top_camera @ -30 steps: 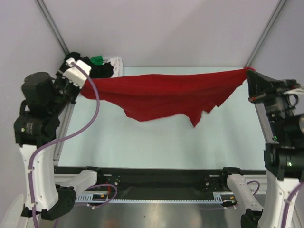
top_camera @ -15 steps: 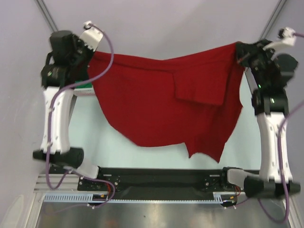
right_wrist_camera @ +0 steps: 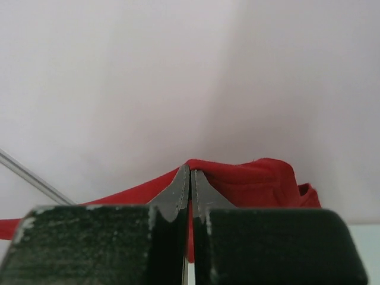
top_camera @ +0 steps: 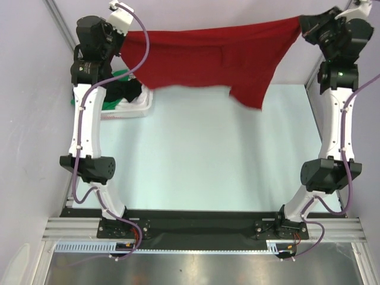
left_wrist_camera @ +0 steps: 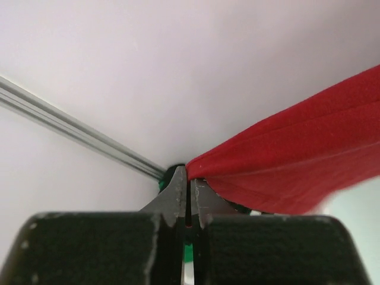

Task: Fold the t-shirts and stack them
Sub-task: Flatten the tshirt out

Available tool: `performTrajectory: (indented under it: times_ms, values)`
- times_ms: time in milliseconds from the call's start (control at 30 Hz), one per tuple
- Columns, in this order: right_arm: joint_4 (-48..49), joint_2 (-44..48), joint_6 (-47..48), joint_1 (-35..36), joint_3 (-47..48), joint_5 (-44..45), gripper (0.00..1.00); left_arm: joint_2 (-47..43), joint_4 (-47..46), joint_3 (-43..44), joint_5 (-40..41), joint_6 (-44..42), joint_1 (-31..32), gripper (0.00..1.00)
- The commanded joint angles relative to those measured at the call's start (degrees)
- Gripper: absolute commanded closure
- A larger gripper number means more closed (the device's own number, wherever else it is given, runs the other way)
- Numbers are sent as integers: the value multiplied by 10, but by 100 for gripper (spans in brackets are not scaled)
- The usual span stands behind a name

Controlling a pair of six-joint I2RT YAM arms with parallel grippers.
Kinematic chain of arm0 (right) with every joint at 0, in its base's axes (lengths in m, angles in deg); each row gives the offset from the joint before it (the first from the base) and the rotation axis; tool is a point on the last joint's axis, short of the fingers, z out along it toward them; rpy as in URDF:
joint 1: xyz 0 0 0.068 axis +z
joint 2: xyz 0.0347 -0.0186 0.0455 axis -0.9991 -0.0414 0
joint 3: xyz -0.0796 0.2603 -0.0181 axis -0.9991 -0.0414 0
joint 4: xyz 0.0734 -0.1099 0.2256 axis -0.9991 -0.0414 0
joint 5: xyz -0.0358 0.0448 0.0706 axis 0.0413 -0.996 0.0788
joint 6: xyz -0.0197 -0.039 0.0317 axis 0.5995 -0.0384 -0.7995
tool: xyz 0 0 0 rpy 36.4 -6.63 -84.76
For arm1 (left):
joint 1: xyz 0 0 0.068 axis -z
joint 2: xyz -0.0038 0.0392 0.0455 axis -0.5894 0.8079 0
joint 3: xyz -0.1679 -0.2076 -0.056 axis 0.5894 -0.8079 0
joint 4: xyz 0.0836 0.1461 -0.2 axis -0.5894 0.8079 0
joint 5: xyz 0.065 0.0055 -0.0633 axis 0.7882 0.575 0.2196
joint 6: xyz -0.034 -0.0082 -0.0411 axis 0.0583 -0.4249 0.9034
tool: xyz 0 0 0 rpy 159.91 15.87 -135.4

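Note:
The red t-shirt [top_camera: 214, 56] hangs stretched in the air between my two raised grippers, high above the back of the table. My left gripper [top_camera: 126, 32] is shut on its left corner; the left wrist view shows the red cloth [left_wrist_camera: 297, 154] pinched at my gripper [left_wrist_camera: 190, 181]. My right gripper [top_camera: 301, 27] is shut on its right corner; the right wrist view shows the cloth [right_wrist_camera: 255, 178] clamped between the tips of my gripper [right_wrist_camera: 190, 178]. A black t-shirt [top_camera: 126, 90] and a green t-shirt [top_camera: 113, 102] lie in the basket.
The white laundry basket [top_camera: 139, 110] stands at the back left of the pale table [top_camera: 214, 160]. Both arms stand tall at the left and right sides. Grey walls with metal frame bars close in the back and sides.
Both grippers have moved the red t-shirt farther back. The shirt's hanging lower edge has swung up and away from the table's front.

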Motion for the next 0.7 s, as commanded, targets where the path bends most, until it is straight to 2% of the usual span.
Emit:
performTrajectory:
  times_ms: [0, 67, 100, 167, 200, 233, 400, 467, 600, 667]
  values:
    - [15, 28, -21, -21, 30, -19, 100, -42, -67, -35, -19, 3, -5, 99]
    - [39, 63, -22, -28, -48, -22, 100, -73, -86, -90, -34, -8, -5, 100]
    - [49, 77, -26, -31, -87, -23, 100, -85, -102, -157, -79, -17, -5, 100]
    - [79, 125, -30, -34, -201, -22, 100, -123, -123, -233, -95, -28, -3, 100]
    - [85, 144, -30, -36, -238, -24, 100, -137, -140, -306, -99, -41, -2, 100]
    - [88, 159, -32, -36, -320, -27, 100, -160, -147, -344, -107, -48, 1, 100]
    - [108, 258, -34, -42, -540, -41, 100, -220, -185, -590, -137, -71, 4, 100]
    - [97, 284, -33, -45, -629, -41, 100, -241, -183, -647, -152, -72, 6, 100]
    - [74, 336, -25, -53, -743, -35, 100, -262, -187, -775, -160, -75, 9, 100]
    - [77, 341, -20, -53, -781, -34, 100, -264, -190, -806, -160, -75, 9, 100]
